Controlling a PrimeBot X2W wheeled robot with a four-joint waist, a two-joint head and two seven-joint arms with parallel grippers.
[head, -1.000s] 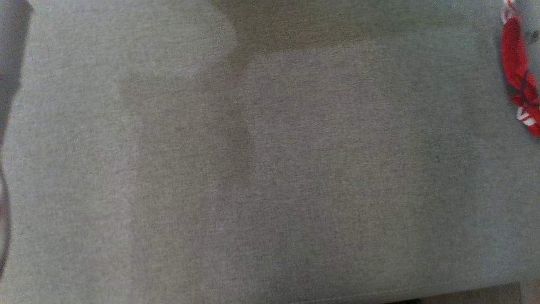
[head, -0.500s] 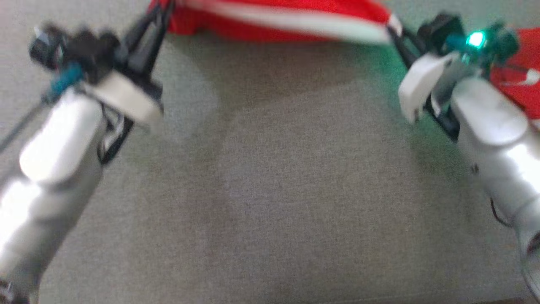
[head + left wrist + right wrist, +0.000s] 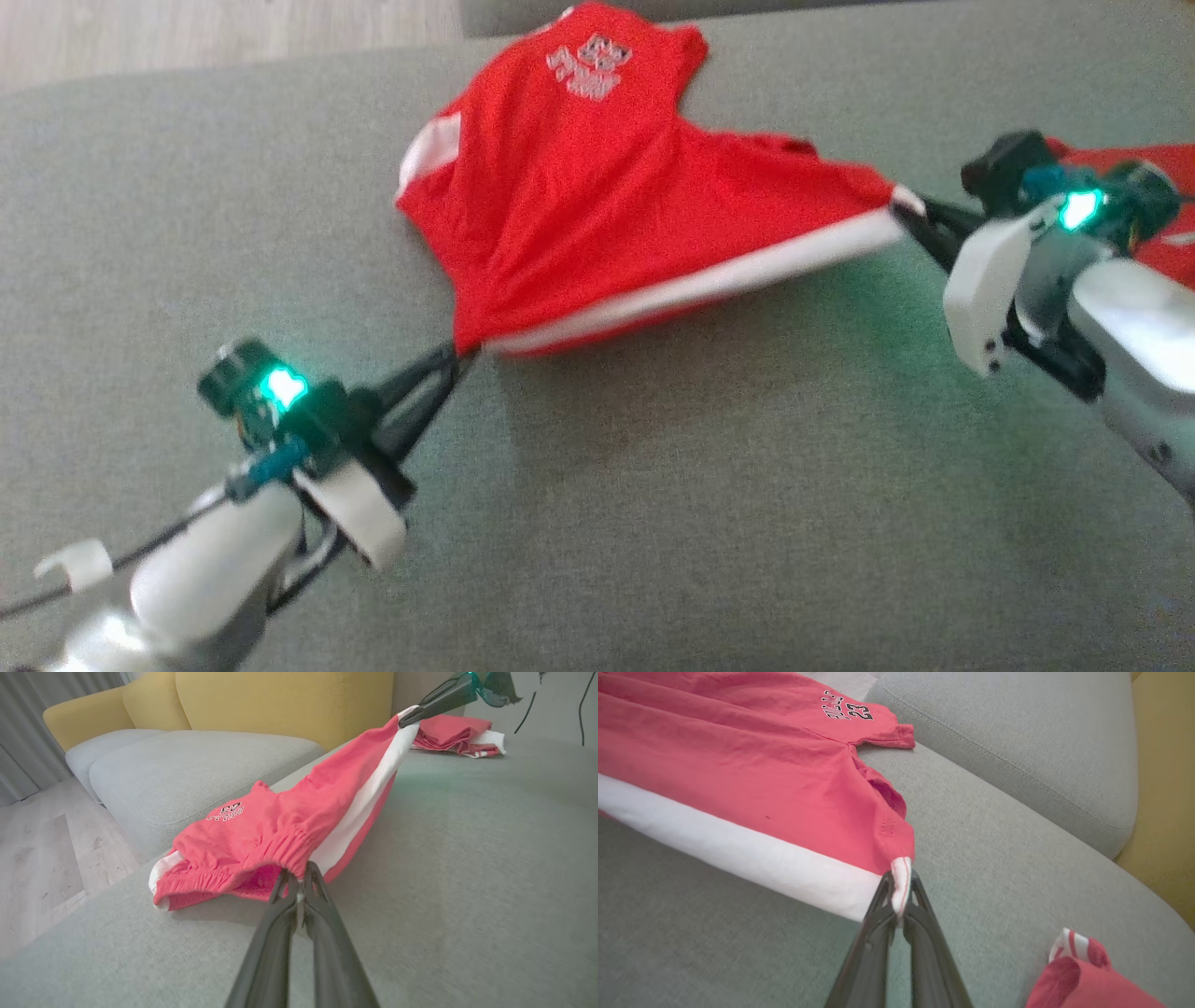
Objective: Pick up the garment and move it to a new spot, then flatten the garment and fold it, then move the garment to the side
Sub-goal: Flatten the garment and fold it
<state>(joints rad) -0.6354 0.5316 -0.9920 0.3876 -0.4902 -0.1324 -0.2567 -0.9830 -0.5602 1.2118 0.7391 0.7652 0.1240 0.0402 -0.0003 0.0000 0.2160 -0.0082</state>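
Red cloth, pulled taut: the garment (image 3: 597, 187) hangs stretched between both arms over the grey cushion (image 3: 700, 504). Its far part, with the white print (image 3: 586, 70), lies on the fabric. Its near edge, a white band (image 3: 709, 280), is raised off it.

The head view gives the whole span, corner to corner. The left wrist view adds more: a gathered elastic edge bunched right at the tips, a yellow backrest (image 3: 280, 700) behind and wooden floor (image 3: 37, 858) off to the side. A second red garment (image 3: 448, 735) lies folded well beyond the far corner. The right wrist view brings the print close enough to read a 23 in it, and catches that second piece near its bottom corner.

Now the jaws. The left gripper (image 3: 457, 353) has its fingers (image 3: 275, 952) pressed together on the elastic corner, with cloth pinched between the tips. The right gripper (image 3: 910, 213) is squeezed tight on the opposite corner, and a small white tab of hem pokes up between its fingers (image 3: 873, 952).
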